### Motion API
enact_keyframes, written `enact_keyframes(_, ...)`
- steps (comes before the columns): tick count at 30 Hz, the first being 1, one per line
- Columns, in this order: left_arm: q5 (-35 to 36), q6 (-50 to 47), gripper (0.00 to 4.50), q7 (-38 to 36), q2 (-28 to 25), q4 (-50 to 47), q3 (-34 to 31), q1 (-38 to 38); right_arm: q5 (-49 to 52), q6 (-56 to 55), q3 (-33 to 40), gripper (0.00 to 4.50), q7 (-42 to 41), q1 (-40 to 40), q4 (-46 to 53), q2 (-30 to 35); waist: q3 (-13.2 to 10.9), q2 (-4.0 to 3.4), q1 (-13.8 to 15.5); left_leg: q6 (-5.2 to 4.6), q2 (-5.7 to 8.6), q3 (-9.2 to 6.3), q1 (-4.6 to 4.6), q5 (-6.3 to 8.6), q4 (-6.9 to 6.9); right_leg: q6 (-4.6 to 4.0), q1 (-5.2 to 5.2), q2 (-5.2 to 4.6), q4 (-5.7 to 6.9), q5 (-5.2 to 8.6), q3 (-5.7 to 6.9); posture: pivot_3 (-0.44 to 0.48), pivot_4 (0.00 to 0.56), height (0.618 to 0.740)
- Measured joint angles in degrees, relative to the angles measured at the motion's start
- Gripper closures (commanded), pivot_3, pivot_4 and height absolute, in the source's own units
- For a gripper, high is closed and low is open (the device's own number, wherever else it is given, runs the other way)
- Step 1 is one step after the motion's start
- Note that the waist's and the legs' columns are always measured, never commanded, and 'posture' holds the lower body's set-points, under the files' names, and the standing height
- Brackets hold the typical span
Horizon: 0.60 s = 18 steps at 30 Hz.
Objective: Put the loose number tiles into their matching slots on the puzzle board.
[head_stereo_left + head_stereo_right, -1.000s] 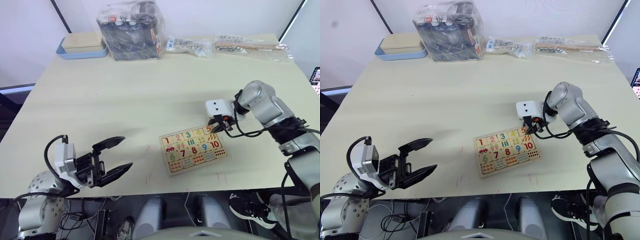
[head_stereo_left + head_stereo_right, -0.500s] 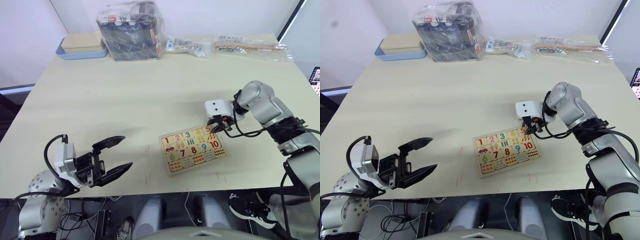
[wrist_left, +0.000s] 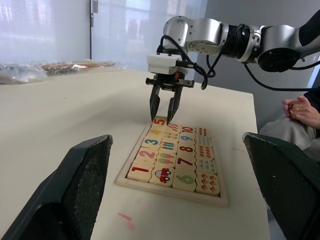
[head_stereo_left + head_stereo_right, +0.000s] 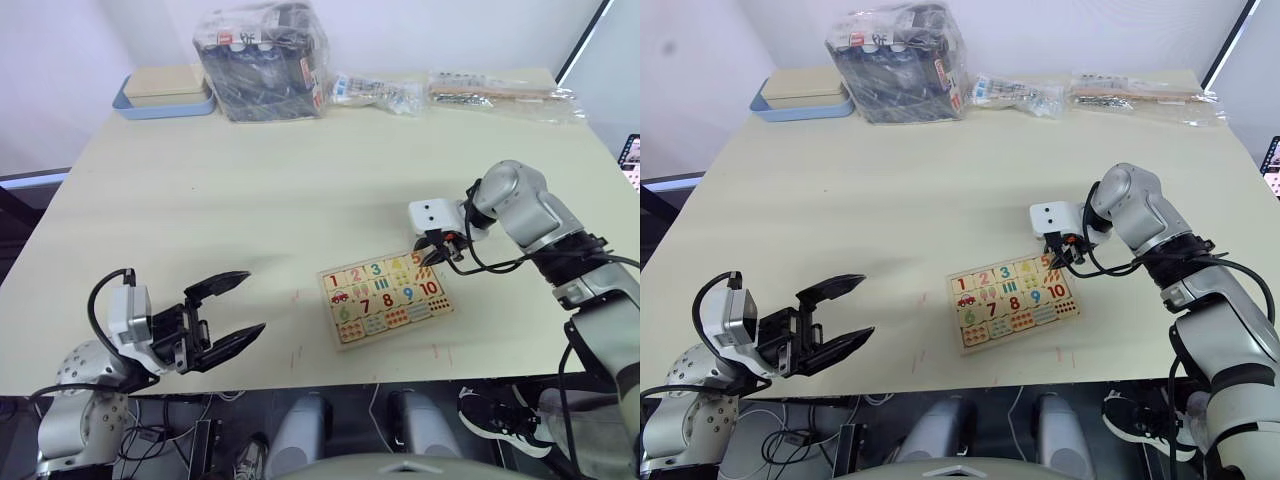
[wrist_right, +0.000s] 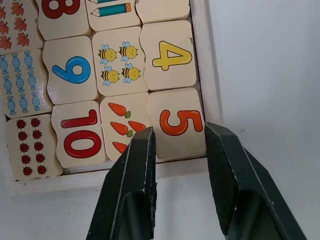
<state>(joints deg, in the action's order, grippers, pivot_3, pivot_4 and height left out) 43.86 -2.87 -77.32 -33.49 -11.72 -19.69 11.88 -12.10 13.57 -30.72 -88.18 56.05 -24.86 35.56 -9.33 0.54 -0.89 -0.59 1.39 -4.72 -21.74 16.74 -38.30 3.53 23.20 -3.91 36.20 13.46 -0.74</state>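
A: What is seen to have changed over the last second?

B: Very little. The right gripper (image 5: pixel 177 150) was already poised over the far right corner of the puzzle board (image 4: pixel 388 300) a second ago, and it is found in the same place now. The board itself has not been shifted on the table (image 4: pixel 250 200).

A: How are the jaws of that gripper set?

B: They are parted by about a tile's width, with one finger on each side of the orange 5 tile (image 5: pixel 176 123). The tile is still held: in the left wrist view the tile is seen lying level in its slot, with the fingertips still gripping it.

A: And the other tiles?

B: In the top row, 1 to 5 are all seated; the 5 lies at roughly two o'clock from the board's centre, and the 4 tile (image 5: pixel 168 56) sits just beside it. No empty slot can be made out.

A: What is meant by that for the task?

B: It is judged that the last tile has been placed but not yet released, so the task appears essentially finished; only the release and a withdrawal would be left.

A: The left gripper (image 4: pixel 222 315)?

B: It is held wide open and empty near the table's front edge, at about nine o'clock from the board and well apart from it.
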Motion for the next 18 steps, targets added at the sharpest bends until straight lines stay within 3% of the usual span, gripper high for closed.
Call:
enact_keyframes(1, 0.0, 0.0, 0.0, 0.0, 0.0, 0.0, 0.0, 0.0, -0.1, 0.0, 0.0, 3.64, 0.0, 0.0, 0.0, 0.0, 0.0, 0.0, 0.0, 0.0, 0.0, 0.0, 0.0, 0.0, 0.0, 0.0, 0.0, 0.0, 0.0, 0.0, 0.0, 0.0, 0.15, 0.74)
enact_keyframes(2, 0.0, 0.0, 0.0, 0.1, 0.0, 0.0, 0.0, 0.0, -0.2, 0.0, 0.0, 2.55, -0.2, 0.0, 0.0, -0.1, 0.0, 0.0, 0.0, 0.0, 0.0, 0.0, 0.0, 0.0, 0.0, 0.0, 0.0, 0.0, 0.0, 0.0, 0.0, 0.0, 0.15, 0.74)
enact_keyframes(3, 0.0, 0.0, 0.0, 0.2, 0.0, 0.0, 0.0, 0.0, -0.2, 0.0, 0.0, 2.36, -0.2, 0.0, 0.0, -0.3, 0.0, 0.0, 0.0, 0.0, 0.0, 0.01, 0.0, 0.0, 0.0, 0.0, 0.0, 0.0, 0.0, 0.0, -0.01, 0.0, 0.15, 0.74)
enact_keyframes(8, 0.0, 0.0, 0.0, 0.3, 0.0, 0.0, 0.0, 0.0, -0.8, 0.1, 0.0, 0.09, -0.2, 0.0, 0.0, -0.5, 0.0, 0.0, 0.0, 0.0, 0.0, 0.01, 0.0, 0.0, -0.01, 0.0, 0.0, 0.0, 0.03, 0.0, 0.0, 0.0, 0.15, 0.74)
enact_keyframes(18, -0.1, 0.0, 0.0, 0.8, 0.1, 0.0, 0.1, -0.1, -1.2, 1.2, 0.0, 0.03, -0.8, 0.0, 0.8, -0.7, 0.0, 0.0, 0.0, 0.0, 0.0, 0.0, 0.0, 0.0, -0.01, 0.0, 0.0, 0.0, 0.04, 0.0, -0.01, 0.0, 0.15, 0.74)
